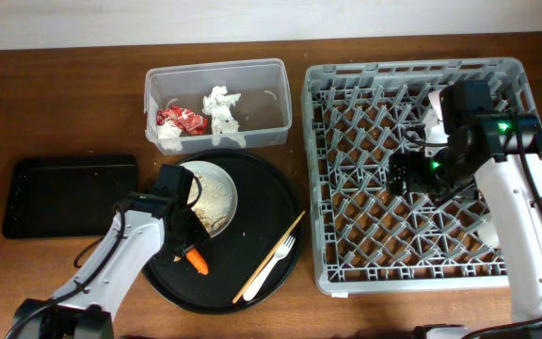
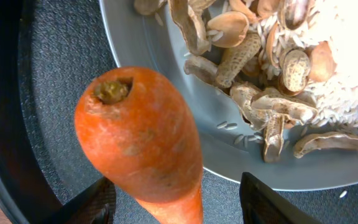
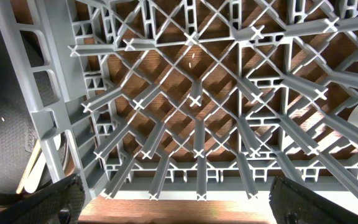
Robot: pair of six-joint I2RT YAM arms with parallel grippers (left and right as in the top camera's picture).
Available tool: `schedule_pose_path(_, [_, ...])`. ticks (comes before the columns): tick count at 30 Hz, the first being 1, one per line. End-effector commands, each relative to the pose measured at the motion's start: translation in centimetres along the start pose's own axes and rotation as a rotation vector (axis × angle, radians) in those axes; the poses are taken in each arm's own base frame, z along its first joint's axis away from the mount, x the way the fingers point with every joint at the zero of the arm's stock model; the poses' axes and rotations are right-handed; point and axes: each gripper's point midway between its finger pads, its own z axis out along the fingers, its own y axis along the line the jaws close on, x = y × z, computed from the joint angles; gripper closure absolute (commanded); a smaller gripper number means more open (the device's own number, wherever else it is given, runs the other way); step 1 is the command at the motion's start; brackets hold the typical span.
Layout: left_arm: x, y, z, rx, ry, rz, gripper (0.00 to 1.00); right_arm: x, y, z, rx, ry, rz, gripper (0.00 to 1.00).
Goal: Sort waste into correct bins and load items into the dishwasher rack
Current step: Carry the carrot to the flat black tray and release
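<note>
An orange carrot (image 1: 197,261) (image 2: 142,143) lies on the round black tray (image 1: 276,202), just below a white plate (image 1: 224,179) (image 2: 241,149) holding beige food scraps (image 1: 216,200) (image 2: 278,68). My left gripper (image 1: 184,249) (image 2: 179,202) straddles the carrot's thin end, its jaws open, with a gap showing on the right side. A white fork (image 1: 269,270) and a wooden chopstick (image 1: 285,235) lie on the same tray. My right gripper (image 1: 403,174) (image 3: 179,199) hangs open and empty over the grey dishwasher rack (image 1: 365,226) (image 3: 197,99).
The clear tub (image 1: 280,113) at the back holds white tissues (image 1: 222,108) and a red wrapper (image 1: 181,118). A shallow black rectangular tray (image 1: 69,193) sits at far left. White dishes (image 1: 436,105) stand in the rack's right side, partly hidden by the right arm.
</note>
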Motion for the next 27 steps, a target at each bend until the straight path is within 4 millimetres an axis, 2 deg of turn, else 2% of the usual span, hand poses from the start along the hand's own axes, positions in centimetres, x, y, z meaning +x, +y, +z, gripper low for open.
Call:
schedule_pose_path(1, [-0.5, 0.4, 0.2, -0.022, -0.025, -0.005, 0.45, -0.1, 0.0, -0.4, -0.007, -0.016, 0.002, 0.02])
schedule_pose_path(9, [-0.7, 0.4, 0.2, -0.023, -0.036, -0.005, 0.76, -0.1, 0.0, -0.4, -0.007, -0.016, 0.002, 0.02])
schedule_pose_path(10, [-0.6, 0.4, 0.2, -0.020, -0.033, -0.004, 0.87, -0.1, 0.0, -0.4, -0.007, -0.016, 0.002, 0.02])
schedule_pose_path(13, [-0.6, 0.4, 0.0, -0.021, -0.032, -0.004, 0.91, -0.1, 0.0, -0.4, -0.006, -0.016, 0.002, 0.02])
schedule_pose_path(14, [-0.8, 0.3, -0.6, -0.015, -0.038, 0.003, 0.92, -0.1, 0.0, -0.4, -0.006, -0.016, 0.002, 0.02])
schedule_pose_path(17, [-1.9, -0.7, -4.1, 0.037, -0.102, 0.097, 0.92, -0.1, 0.0, -0.4, -0.006, -0.016, 0.002, 0.02])
schedule_pose_path(18, [-2.6, -1.0, -5.8, 0.056, -0.149, 0.122, 0.92, -0.1, 0.0, -0.4, -0.006, -0.016, 0.002, 0.02])
schedule_pose_path(20, [-4.4, -0.9, -7.8, 0.060, -0.232, 0.095, 0.98, -0.1, 0.0, -0.4, -0.006, -0.016, 0.002, 0.02])
schedule_pose_path(23, [-8.5, 1.3, -9.0, 0.079, -0.314, -0.051, 1.00, -0.1, 0.0, -0.4, -0.006, -0.016, 0.002, 0.02])
schedule_pose_path(25, [-12.2, 4.7, -9.6, 0.087, -0.392, -0.212, 0.99, -0.1, 0.0, -0.4, -0.006, -0.016, 0.002, 0.02])
schedule_pose_path(26, [-14.6, 7.3, -10.0, 0.089, -0.450, -0.318, 0.99, -0.1, 0.0, -0.4, -0.006, -0.016, 0.002, 0.02])
schedule_pose_path(27, [-16.0, 9.0, -10.1, 0.086, -0.481, -0.377, 0.99, -0.1, 0.0, -0.4, -0.007, -0.016, 0.002, 0.02])
